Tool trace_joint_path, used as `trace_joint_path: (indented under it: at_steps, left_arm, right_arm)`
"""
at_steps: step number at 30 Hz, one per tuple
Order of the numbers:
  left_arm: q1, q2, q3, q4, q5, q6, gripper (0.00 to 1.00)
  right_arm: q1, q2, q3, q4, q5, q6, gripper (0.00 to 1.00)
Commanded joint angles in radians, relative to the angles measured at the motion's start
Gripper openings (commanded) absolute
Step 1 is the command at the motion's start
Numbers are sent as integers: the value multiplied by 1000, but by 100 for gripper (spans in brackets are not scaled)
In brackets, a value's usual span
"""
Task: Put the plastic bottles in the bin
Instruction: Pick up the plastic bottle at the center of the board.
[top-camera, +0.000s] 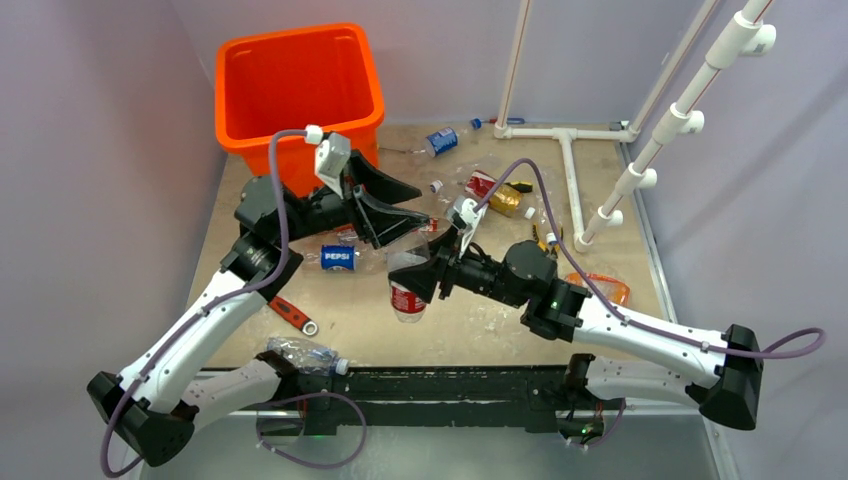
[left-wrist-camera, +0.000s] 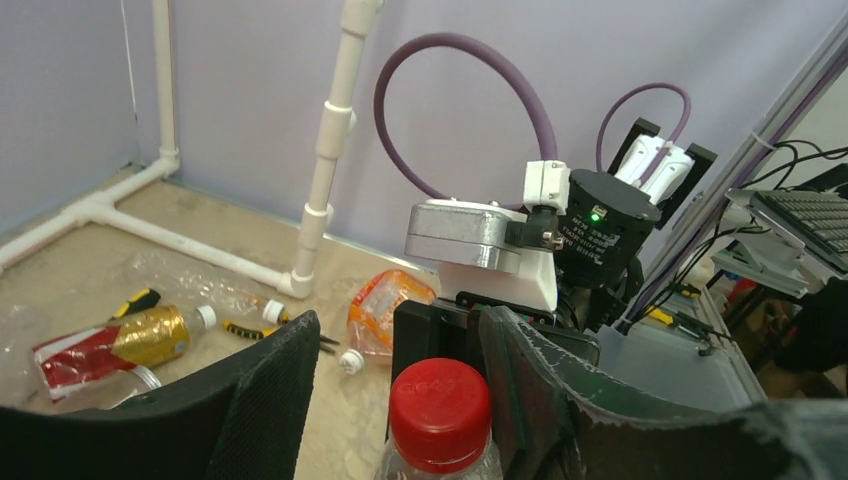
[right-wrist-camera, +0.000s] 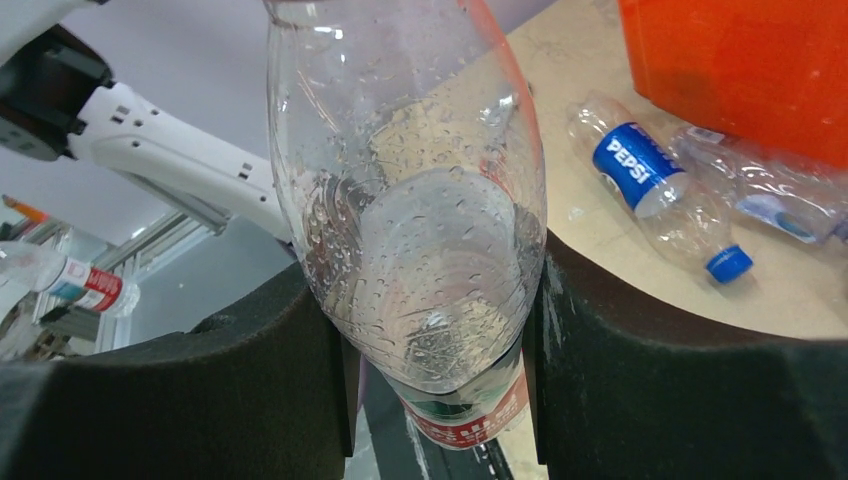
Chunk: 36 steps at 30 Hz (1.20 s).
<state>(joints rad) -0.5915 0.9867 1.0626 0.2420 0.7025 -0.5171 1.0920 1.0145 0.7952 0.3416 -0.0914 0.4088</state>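
Note:
The orange bin (top-camera: 300, 90) stands at the back left. Just in front of it, my left gripper (top-camera: 398, 207) straddles a clear bottle with a red cap (left-wrist-camera: 440, 405). Its right finger (left-wrist-camera: 540, 370) lies against the cap and a gap shows on the left; contact on the body is hidden. My right gripper (top-camera: 410, 278) is shut on that same bottle, clear and wet with a red label (right-wrist-camera: 420, 200), held above the middle of the table. A Pepsi bottle (top-camera: 338, 258) lies between the arms, a crushed red-and-gold one (top-camera: 495, 192) behind, and an orange-tinted one (top-camera: 605, 287) at right.
A red-handled wrench (top-camera: 293, 314) lies near the front left, and a clear bottle (top-camera: 300, 352) rests at the near edge. A yellow-black screwdriver (top-camera: 545, 238) lies mid-right. White pipes (top-camera: 570, 170) stand at the back right. Another Pepsi bottle (top-camera: 440, 140) lies near the back wall.

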Motion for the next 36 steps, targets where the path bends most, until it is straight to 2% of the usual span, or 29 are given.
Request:
trace_joint_path:
  at_steps: [1, 5, 8, 12, 15, 16, 17, 19, 23, 29, 33, 36]
  left_arm:
    - [-7, 29, 66, -90, 43, -4, 58]
    - [-15, 26, 54, -103, 67, 1, 51]
    - [-21, 18, 41, -104, 73, 1, 36]
    - [-23, 12, 38, -111, 77, 5, 12]
    - [-23, 5, 42, -113, 74, 2, 6]
    - [-23, 1, 43, -113, 74, 3, 0]
    - [-23, -3, 44, -113, 64, 3, 0]
    - [-24, -22, 45, -110, 30, 11, 0]
    - [-24, -71, 49, -111, -129, 44, 0]
    - [-23, -60, 122, -134, -371, 84, 0]
    - [-24, -25, 260, -146, -575, 179, 0]
    - [-23, 27, 386, -113, -694, 252, 0]
  right_arm:
    - [-3, -6, 62, 5, 24, 1, 45]
    - [-3, -6, 71, -9, 41, -4, 45]
    - [-3, -8, 71, -10, 55, -4, 45]
    - [-3, -5, 71, -4, 62, -5, 45]
    - [-3, -6, 73, -1, 64, -4, 45]
    - [-3, -9, 72, 0, 65, -4, 45]
    - [-3, -13, 72, 0, 64, -4, 49]
    - [-3, -21, 74, -3, 54, -6, 67]
    - [-3, -51, 70, -3, 39, -19, 98]
    - [-3, -115, 83, -87, 54, -28, 99]
    - [-3, -221, 76, -140, 63, -41, 99]
    - [-3, -300, 81, -131, 11, -98, 99]
